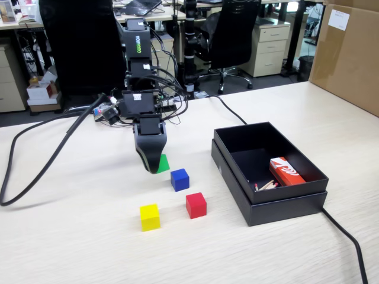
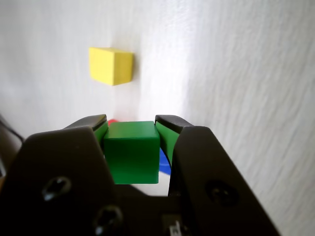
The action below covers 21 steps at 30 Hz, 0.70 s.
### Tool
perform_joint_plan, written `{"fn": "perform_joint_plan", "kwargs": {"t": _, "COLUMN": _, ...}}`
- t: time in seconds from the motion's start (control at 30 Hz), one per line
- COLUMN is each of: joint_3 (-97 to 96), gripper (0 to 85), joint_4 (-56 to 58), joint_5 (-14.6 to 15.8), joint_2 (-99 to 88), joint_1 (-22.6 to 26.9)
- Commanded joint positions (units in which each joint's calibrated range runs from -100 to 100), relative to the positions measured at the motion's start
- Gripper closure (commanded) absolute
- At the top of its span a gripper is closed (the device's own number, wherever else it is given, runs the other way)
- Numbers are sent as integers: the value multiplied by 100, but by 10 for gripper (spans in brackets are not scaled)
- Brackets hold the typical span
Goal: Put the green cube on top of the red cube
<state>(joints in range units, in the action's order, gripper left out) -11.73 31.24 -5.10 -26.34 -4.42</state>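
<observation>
Though half-hidden in fixed view, green cube [image 2: 132,151] between claw [image 2: 131,127] pads.

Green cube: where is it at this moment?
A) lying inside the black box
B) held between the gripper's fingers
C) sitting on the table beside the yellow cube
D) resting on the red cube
B: in the wrist view the green cube sits clamped between the two fingers of the gripper, while the red cube stands bare on the table.
</observation>
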Motion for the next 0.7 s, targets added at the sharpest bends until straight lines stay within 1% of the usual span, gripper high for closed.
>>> {"fn": "perform_joint_plan", "kwargs": {"t": 0.0, "joint_3": 765, "gripper": 831, "joint_4": 42, "joint_5": 147, "joint_2": -125, "joint_1": 107}}
{"fn": "perform_joint_plan", "kwargs": {"t": 0.07, "joint_3": 1209, "gripper": 831, "joint_4": 42, "joint_5": 249, "joint_2": 311, "joint_1": 186}}
{"fn": "perform_joint_plan", "kwargs": {"t": 0.17, "joint_3": 1699, "gripper": 831, "joint_4": 42, "joint_5": 308, "joint_2": 861, "joint_1": 249}}
{"fn": "perform_joint_plan", "kwargs": {"t": 0.2, "joint_3": 2315, "gripper": 831, "joint_4": 33, "joint_5": 332, "joint_2": 1757, "joint_1": 317}}
{"fn": "perform_joint_plan", "kwargs": {"t": 0.37, "joint_3": 2832, "gripper": 830, "joint_4": 25, "joint_5": 366, "joint_2": 2560, "joint_1": 440}}
{"fn": "perform_joint_plan", "kwargs": {"t": 0.67, "joint_3": 2832, "gripper": 830, "joint_4": 25, "joint_5": 396, "joint_2": 2606, "joint_1": 503}}
